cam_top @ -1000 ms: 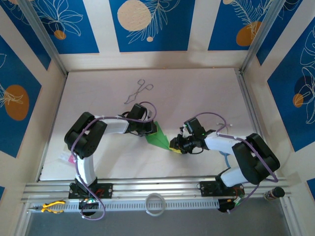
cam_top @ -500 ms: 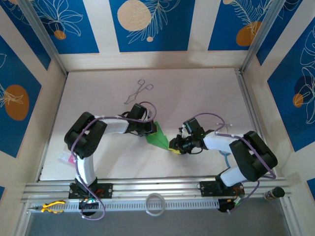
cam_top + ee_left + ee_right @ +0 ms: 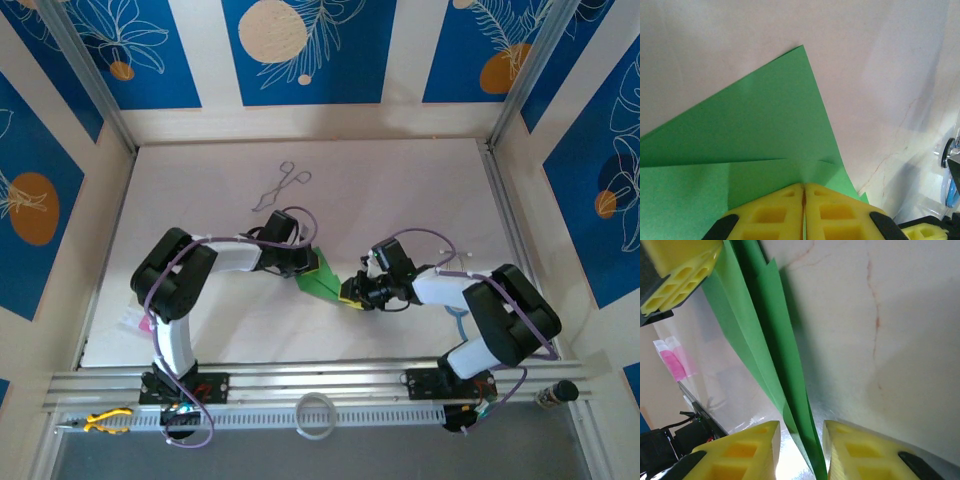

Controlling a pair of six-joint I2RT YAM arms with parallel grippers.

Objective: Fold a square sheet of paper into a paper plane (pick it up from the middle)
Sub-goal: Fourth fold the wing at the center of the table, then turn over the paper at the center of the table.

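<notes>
Left gripper (image 3: 803,192) clamped shut on the green paper (image 3: 755,130); right gripper (image 3: 801,429) — jaws parted — straddles its edge.

Left arm (image 3: 175,285): glossy black rounded joint housings are noted, joined by smooth white tube links. Right arm (image 3: 510,325): the same black-and-white build is recorded. A thin purple cable (image 3: 300,212) is run along each arm in loose loops. Each arm is carried on a small black base block (image 3: 165,385).

Left gripper (image 3: 803,186): jaws are moulded in bright yellow plastic, cut with rounded square pockets, and backed by black carriers (image 3: 720,229). Right gripper (image 3: 800,427): identical yellow pocketed jaws on black backing are seen.
</notes>
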